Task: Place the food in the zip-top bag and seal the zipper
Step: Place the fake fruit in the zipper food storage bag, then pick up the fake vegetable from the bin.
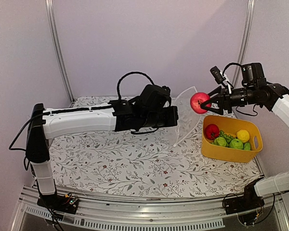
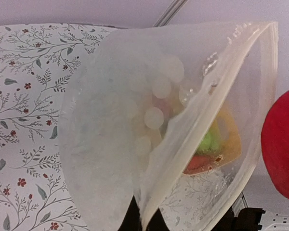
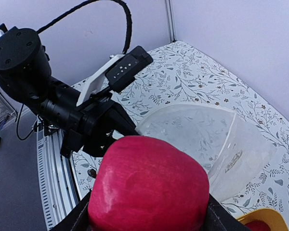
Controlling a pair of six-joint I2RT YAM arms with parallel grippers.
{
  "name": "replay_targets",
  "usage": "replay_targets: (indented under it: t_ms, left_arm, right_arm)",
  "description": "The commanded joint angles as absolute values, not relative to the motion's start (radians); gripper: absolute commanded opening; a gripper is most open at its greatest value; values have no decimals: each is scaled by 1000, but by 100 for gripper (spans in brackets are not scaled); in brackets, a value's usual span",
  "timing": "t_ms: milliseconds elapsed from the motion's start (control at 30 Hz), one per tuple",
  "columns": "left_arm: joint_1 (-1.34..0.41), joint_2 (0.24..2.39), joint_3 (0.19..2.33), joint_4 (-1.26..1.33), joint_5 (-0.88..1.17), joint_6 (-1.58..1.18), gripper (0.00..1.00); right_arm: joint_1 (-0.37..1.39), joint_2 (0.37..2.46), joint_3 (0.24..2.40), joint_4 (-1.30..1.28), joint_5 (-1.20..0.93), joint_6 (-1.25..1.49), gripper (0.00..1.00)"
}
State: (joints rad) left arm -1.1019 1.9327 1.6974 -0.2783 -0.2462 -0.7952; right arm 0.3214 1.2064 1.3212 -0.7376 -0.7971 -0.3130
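Observation:
My left gripper (image 1: 176, 117) (image 2: 147, 222) is shut on the rim of the clear zip-top bag (image 1: 185, 113) (image 2: 120, 125) (image 3: 197, 130) and holds it up above the table, mouth facing right. The zipper (image 2: 204, 101) runs along the gaping rim. Just right of the mouth, my right gripper (image 1: 205, 102) (image 3: 147, 219) is shut on a red ball (image 1: 198, 102) (image 2: 282, 144) (image 3: 149, 187) of food, in the air. More food lies in the yellow tub (image 1: 227, 150): a red piece (image 1: 212, 131), green pieces (image 1: 236, 143) and a yellow ball (image 1: 243, 135).
The tub stands at the table's right side, below the right arm. The left arm (image 3: 62, 96) stretches across the middle of the floral tablecloth (image 1: 125, 163). Pale lavender walls and metal posts close in the back and sides.

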Motion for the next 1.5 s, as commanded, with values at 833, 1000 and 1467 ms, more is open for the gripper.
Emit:
replay_targets:
  t_ms: [833,1000,1467]
  left_arm:
    - [-1086,1850,1532,-45,-136,-924,0]
    - [-1072,1824,1501,-55,-138,-924,0]
    - [-1049,1648,1574,-501,-241,-737,0]
  right_arm:
    - [465,1307,1264,-635,-512,-211,95]
    - [465,1266,1347,-709,-590,-238,95]
    - [209,1204,1358,-804,-446,-343,92]
